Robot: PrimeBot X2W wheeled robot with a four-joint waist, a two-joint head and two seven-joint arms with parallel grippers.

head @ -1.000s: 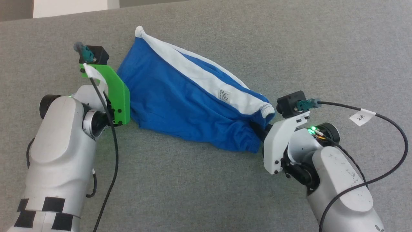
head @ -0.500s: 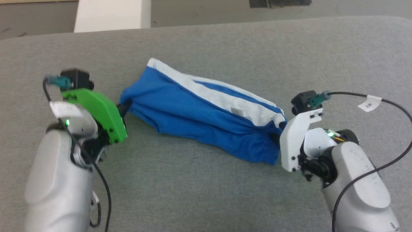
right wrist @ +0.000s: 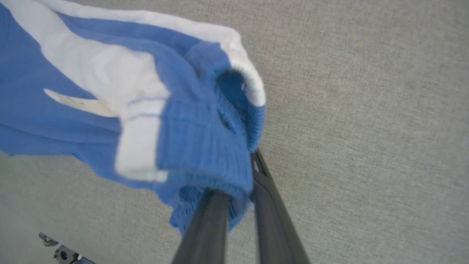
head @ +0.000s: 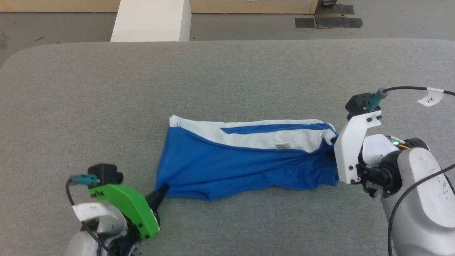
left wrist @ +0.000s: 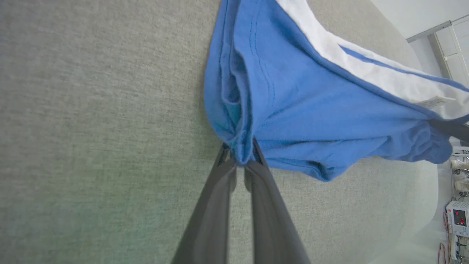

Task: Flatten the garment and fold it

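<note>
Pale grey arm shells (head: pixel 423 177), tagged black cables (head: pixel 405 87).
Left bracket (head: pixel 128 209) green, right bracket (head: pixel 350 149) white; left gripper (left wrist: pixel 240 163) dark grey.

left pincer (head: pixel 163 188) is sitting low at near-left, fingers (left wrist: pixel 212 212) pressing almost together and pinching a hem corner of the garment (head: pixel 249 167). green wrist mount (head: pixel 128 208) is angling down and to the right. right pincer (right wrist: pixel 240 190) is clamping the waistband end, tips buried in cloth. right forearm (head: pixel 419 199) is coming in from near-right, white wrist mount (head: pixel 350 149) standing upright. both arms are spreading wide apart.
</note>
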